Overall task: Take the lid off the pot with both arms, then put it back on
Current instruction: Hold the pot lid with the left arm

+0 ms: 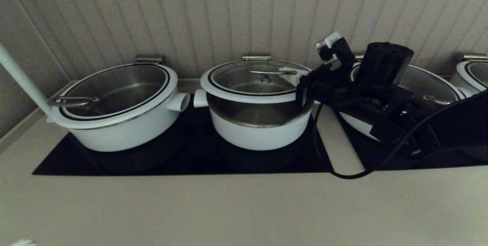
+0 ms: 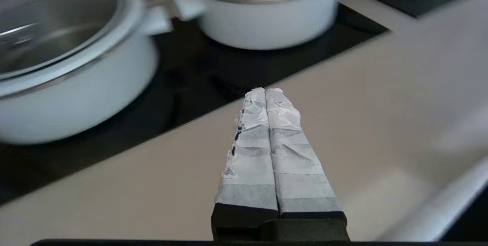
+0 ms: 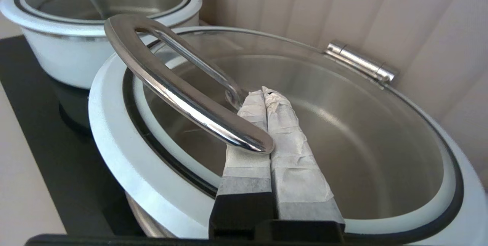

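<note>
Lid: raised clear above the small middle pot, tilted.
Right pincer: under the lid's steel handle; my fingers pressed together, whether pinching it I cannot tell.
Left pincer: clenched, empty, over the counter.
Risk: one-sided support, so the lid may tip or slip.

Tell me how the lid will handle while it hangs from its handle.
Likely rigid and fairly heavy: glass lid with a broad white rim. Probably slippery: its polished steel handle only rests across the right gripper's shut fingers, unclamped, so it could slide or tilt over the pot. Left gripper hangs shut over the counter, no help.
</note>
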Robot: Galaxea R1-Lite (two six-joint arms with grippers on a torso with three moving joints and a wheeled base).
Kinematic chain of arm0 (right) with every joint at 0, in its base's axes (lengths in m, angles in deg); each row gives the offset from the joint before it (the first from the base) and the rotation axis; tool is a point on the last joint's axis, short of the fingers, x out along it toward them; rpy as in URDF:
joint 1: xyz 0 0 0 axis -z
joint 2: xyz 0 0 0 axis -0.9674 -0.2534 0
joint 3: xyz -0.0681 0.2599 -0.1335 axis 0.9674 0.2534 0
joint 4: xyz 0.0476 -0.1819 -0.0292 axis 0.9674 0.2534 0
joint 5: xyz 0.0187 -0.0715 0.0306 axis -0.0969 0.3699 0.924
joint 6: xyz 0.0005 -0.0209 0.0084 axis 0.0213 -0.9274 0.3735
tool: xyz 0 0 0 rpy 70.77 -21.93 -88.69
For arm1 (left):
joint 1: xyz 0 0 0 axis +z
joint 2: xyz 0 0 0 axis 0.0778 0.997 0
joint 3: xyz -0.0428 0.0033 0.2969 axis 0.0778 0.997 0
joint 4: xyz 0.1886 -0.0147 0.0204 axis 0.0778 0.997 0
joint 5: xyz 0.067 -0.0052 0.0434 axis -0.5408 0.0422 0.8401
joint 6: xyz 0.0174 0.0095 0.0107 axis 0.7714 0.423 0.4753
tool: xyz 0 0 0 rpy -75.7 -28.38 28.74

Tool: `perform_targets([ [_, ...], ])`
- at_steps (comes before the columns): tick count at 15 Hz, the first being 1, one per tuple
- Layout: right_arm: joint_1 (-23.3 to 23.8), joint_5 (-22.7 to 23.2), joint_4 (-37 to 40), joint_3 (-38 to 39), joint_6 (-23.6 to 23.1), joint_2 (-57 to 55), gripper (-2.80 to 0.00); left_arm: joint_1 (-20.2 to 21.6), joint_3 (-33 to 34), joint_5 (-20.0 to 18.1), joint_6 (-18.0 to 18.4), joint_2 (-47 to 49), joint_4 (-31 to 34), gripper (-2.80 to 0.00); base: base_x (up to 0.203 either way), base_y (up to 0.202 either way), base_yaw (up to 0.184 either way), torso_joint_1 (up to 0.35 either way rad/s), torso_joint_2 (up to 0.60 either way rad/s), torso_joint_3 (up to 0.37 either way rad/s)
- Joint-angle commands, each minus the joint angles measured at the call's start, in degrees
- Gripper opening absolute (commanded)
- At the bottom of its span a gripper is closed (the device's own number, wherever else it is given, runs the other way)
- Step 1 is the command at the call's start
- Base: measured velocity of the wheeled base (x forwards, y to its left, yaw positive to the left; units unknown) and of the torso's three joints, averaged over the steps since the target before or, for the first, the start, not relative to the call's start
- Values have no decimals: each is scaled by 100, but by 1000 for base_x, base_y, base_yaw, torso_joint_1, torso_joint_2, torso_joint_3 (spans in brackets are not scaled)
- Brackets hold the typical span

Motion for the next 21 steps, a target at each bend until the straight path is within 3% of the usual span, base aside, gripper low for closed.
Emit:
perform_targets([
  [1, -3, 13, -28, -41, -7, -9, -280, -12, -44, -121, 149, 956, -310, -280, 0, 0, 0, 0, 0, 0],
  [13, -5, 22, 340, -744, -7, -291, -280, -1644, -169, -101, 197, 4748, -3075, -280, 0, 0, 0, 0, 0, 0],
  [21, -12, 22, 375, -899, -7, -463, -280, -1857, -1015, 130, 183, 6449, -3660, -280, 0, 0, 0, 0, 0, 0],
])
